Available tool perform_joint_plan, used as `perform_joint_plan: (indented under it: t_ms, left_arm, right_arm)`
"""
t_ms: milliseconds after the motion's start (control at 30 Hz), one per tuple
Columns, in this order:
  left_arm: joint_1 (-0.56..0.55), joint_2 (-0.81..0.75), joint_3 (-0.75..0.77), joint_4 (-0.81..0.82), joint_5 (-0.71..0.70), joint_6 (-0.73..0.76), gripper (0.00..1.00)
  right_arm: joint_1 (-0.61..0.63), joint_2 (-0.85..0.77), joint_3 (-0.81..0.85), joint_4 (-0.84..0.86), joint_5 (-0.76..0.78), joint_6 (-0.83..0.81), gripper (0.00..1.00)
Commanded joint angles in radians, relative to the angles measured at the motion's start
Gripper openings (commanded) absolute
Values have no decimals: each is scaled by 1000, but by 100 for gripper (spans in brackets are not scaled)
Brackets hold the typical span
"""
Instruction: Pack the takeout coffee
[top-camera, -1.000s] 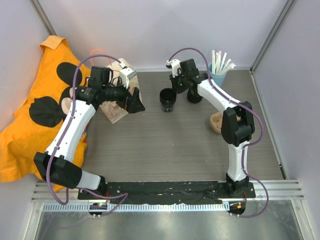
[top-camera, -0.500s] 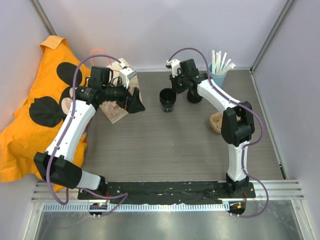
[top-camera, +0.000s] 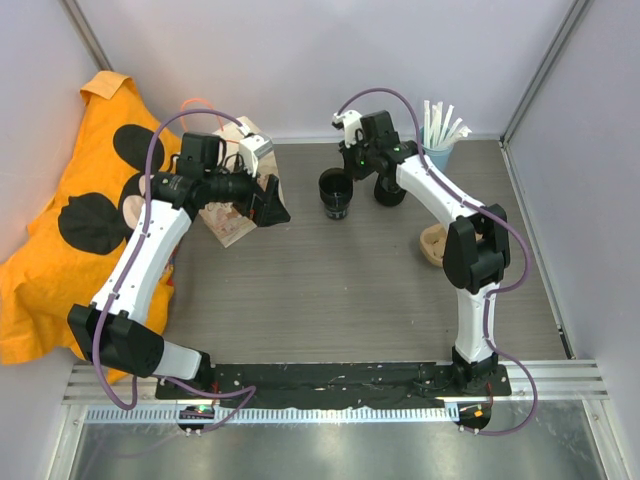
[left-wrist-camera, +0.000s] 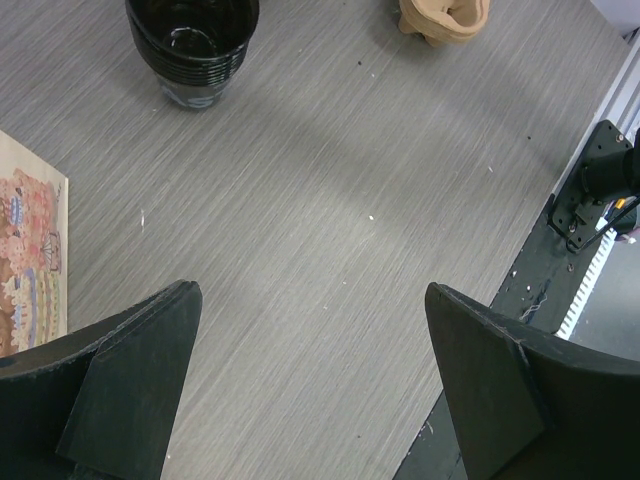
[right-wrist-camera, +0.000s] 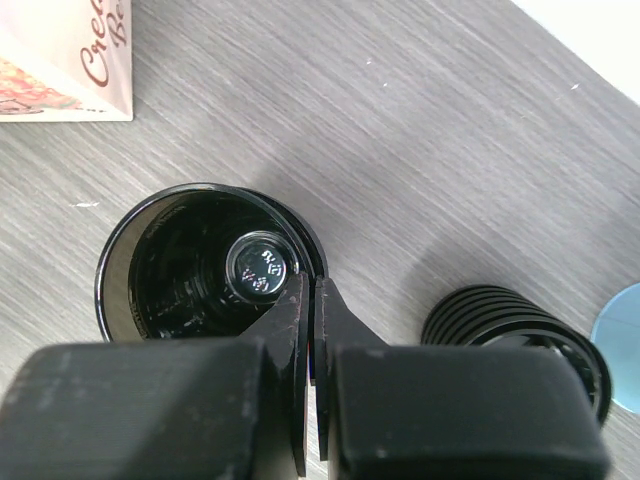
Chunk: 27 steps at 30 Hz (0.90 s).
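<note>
The takeout coffee, a small black round cup (top-camera: 336, 193), stands mid-table toward the back. It also shows from above in the right wrist view, takeout coffee (right-wrist-camera: 190, 265), and at the top of the left wrist view, takeout coffee (left-wrist-camera: 192, 45). My right gripper (top-camera: 352, 176) is shut on its rim, right gripper (right-wrist-camera: 310, 287), with one finger inside the wall and one outside. My left gripper (top-camera: 270, 207) hangs open over bare table beside the lying paper bag (top-camera: 232, 225), left gripper (left-wrist-camera: 308, 295), with nothing between its fingers.
A second stack of black cups (top-camera: 390, 192) sits just right of the held cup. A light blue cup of white straws (top-camera: 437, 150) stands at the back right, a tan pulp tray (top-camera: 433, 243) at the right. An orange cloth (top-camera: 60, 250) covers the left side.
The right gripper and the black cup it pinches have shifted slightly toward the back. The left arm has not moved.
</note>
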Motion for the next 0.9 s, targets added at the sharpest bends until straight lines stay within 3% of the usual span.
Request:
perform_joint_plan:
  t_ms: [0, 867]
  left_arm:
    - [-4, -3, 5, 40, 6, -6, 100]
    - [-4, 6, 5, 49, -5, -11, 100]
  right_arm:
    - [9, -32, 66, 26, 36, -24, 1]
    - [-2, 43, 152, 36, 122, -36, 1]
